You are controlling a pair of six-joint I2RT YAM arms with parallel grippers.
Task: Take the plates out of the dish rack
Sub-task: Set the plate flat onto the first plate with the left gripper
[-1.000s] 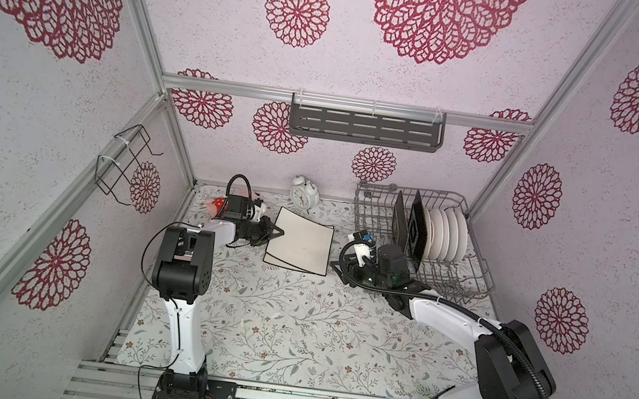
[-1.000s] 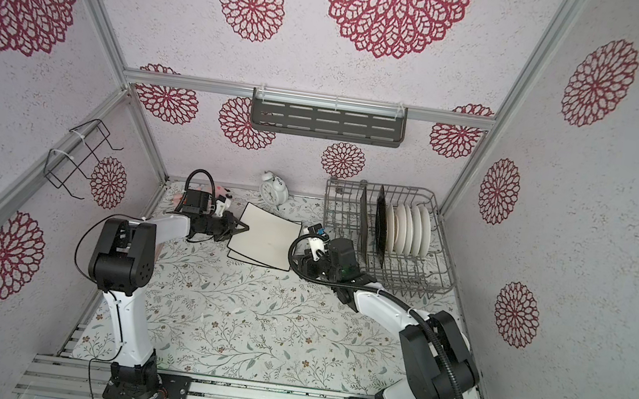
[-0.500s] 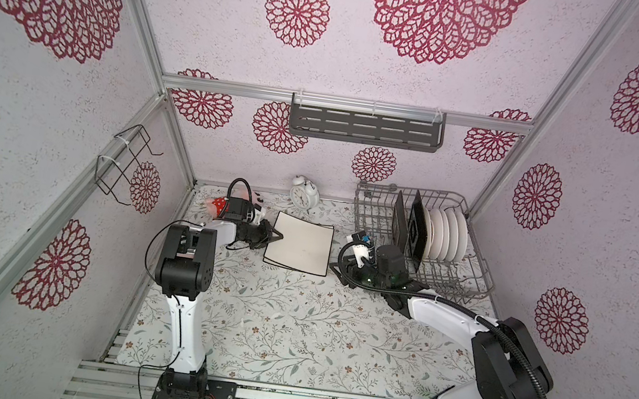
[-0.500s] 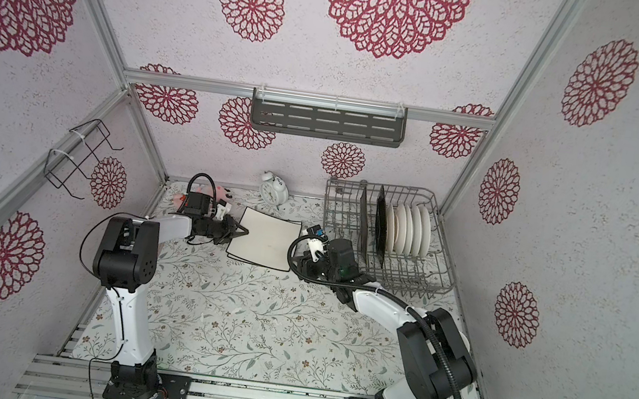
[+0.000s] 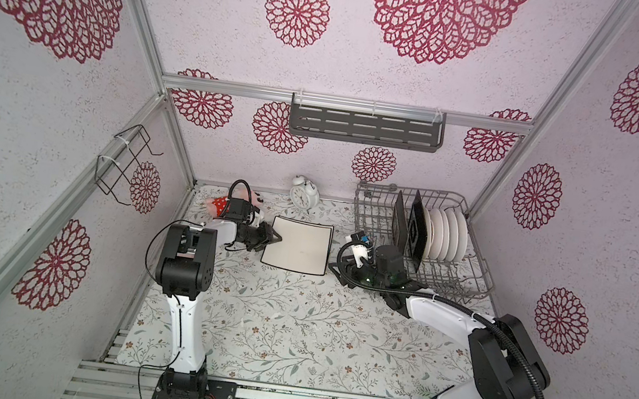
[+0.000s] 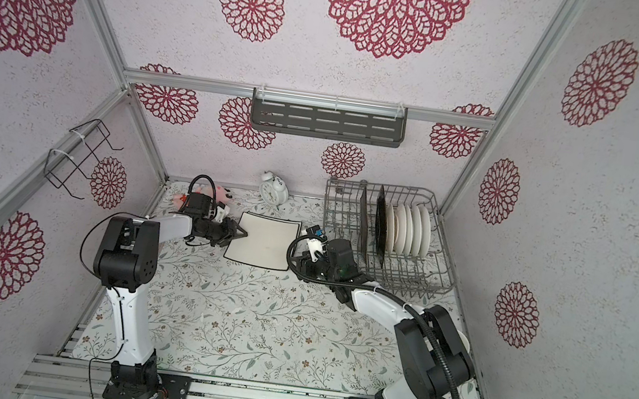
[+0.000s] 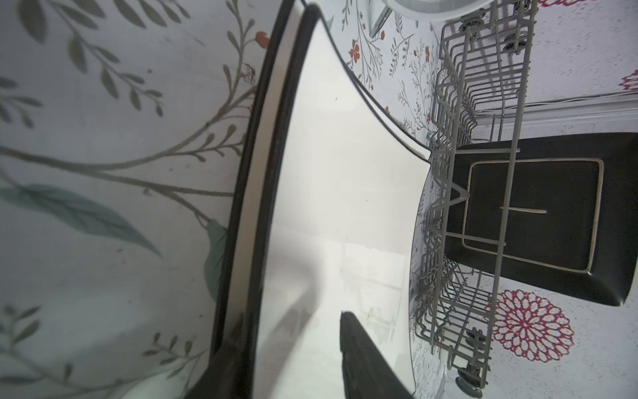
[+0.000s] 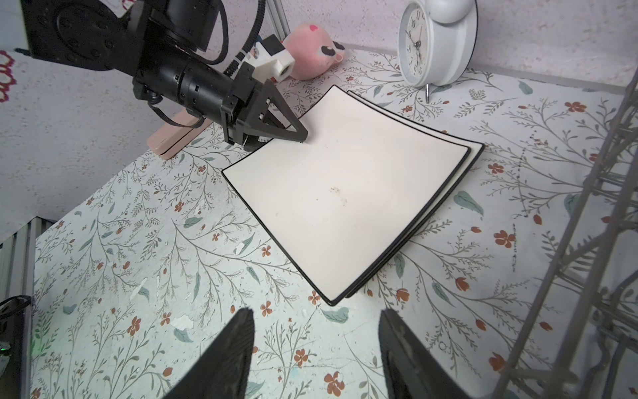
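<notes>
My left claw [image 5: 277, 239] has just parted, leaving a second plate [image 5: 299, 246] stacked near the desk's [image 5: 293, 323] back edge; the rack [image 5: 446, 274] holds more for my right claw [image 8: 316, 312], apart and empty.

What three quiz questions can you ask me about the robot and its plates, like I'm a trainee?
1. True or false: the right fingers hold a plate.
2. How many square white plates lie stacked on the table?
3. Which things stand in the dish rack: A cups, B plates, C spoons?

Key: 1 false, they are open with nothing between them. 2 two. 3 B.
</notes>
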